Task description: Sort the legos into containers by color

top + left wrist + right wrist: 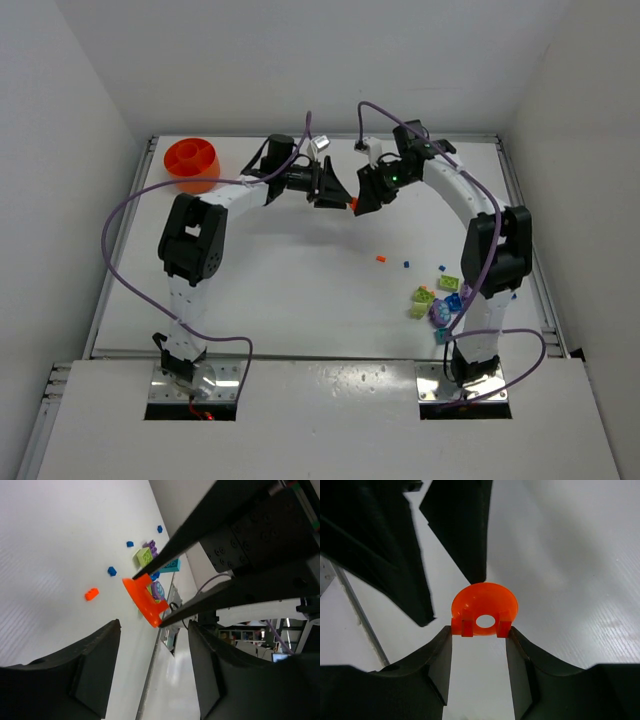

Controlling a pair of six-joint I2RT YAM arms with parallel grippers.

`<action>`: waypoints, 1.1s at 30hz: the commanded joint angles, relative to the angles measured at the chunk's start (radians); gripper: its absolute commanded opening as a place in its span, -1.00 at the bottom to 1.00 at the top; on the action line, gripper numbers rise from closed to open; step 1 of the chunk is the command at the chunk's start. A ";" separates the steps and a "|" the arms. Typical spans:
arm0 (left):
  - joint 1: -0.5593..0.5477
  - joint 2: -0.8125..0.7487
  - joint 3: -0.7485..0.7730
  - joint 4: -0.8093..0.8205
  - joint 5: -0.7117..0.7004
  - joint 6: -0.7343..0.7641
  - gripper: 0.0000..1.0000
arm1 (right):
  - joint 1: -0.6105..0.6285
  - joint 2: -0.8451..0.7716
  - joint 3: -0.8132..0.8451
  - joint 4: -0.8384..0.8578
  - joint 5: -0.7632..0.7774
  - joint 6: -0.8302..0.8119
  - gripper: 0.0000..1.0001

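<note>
Orange lego disc (485, 600): likely light, stiff, slick; best pinched across the rim. Sits clamped in right gripper (480, 630); left gripper (338, 187) spread, empty.

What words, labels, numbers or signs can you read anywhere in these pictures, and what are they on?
No text can be read in any view.
The orange piece held in the right pincer is plain.
The orange bowl shows no label.
Any marks on the loose legos are too small and blurred to read.
</note>
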 commanded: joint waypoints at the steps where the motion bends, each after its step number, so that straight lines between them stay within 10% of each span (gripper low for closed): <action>1: 0.011 0.006 -0.020 0.104 0.031 -0.072 0.21 | 0.024 -0.076 0.031 0.018 0.001 -0.008 -0.61; 13: 0.020 0.006 -0.040 0.161 0.041 -0.115 -0.58 | 0.078 -0.076 0.022 0.018 0.045 -0.026 -0.54; 21: 0.063 -0.069 -0.069 0.076 0.016 -0.032 -0.99 | 0.068 -0.130 0.002 0.047 0.124 -0.017 0.17; 33: 0.370 -0.152 0.260 -0.535 -0.167 0.684 -0.99 | -0.001 -0.285 -0.217 0.099 0.268 -0.008 0.52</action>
